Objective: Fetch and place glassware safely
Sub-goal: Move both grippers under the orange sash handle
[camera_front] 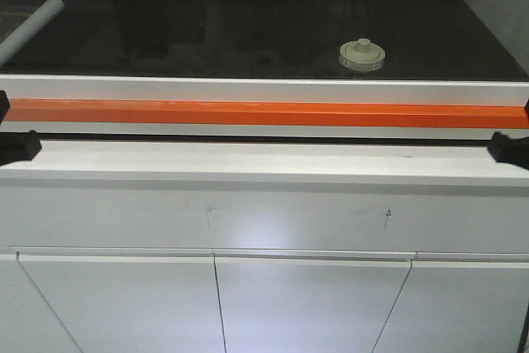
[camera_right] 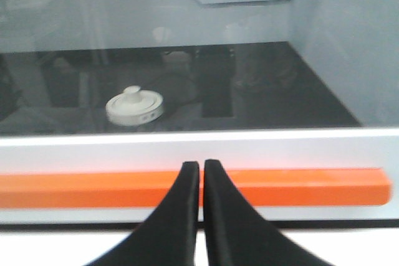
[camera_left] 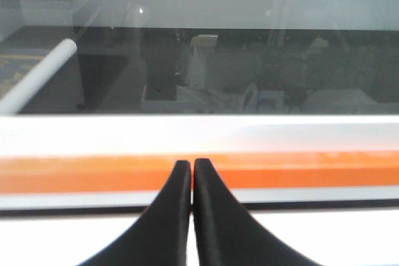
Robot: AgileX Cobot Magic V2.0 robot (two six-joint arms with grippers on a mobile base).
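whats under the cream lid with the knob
The wide lid overhangs whatever it sits on, so both views show only the lid just above the black worktop. The vessel beneath and any contents are covered and cannot be made out.

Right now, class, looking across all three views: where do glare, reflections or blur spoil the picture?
Front-facing view: a bright glare patch washes the white cabinet front; the glossy black worktop shows faint reflections. Left wrist view: the worktop mirrors clutter, and the shut left gripper is soft-edged. Right wrist view: hazy overall, the cream knobbed lid slightly blurred.
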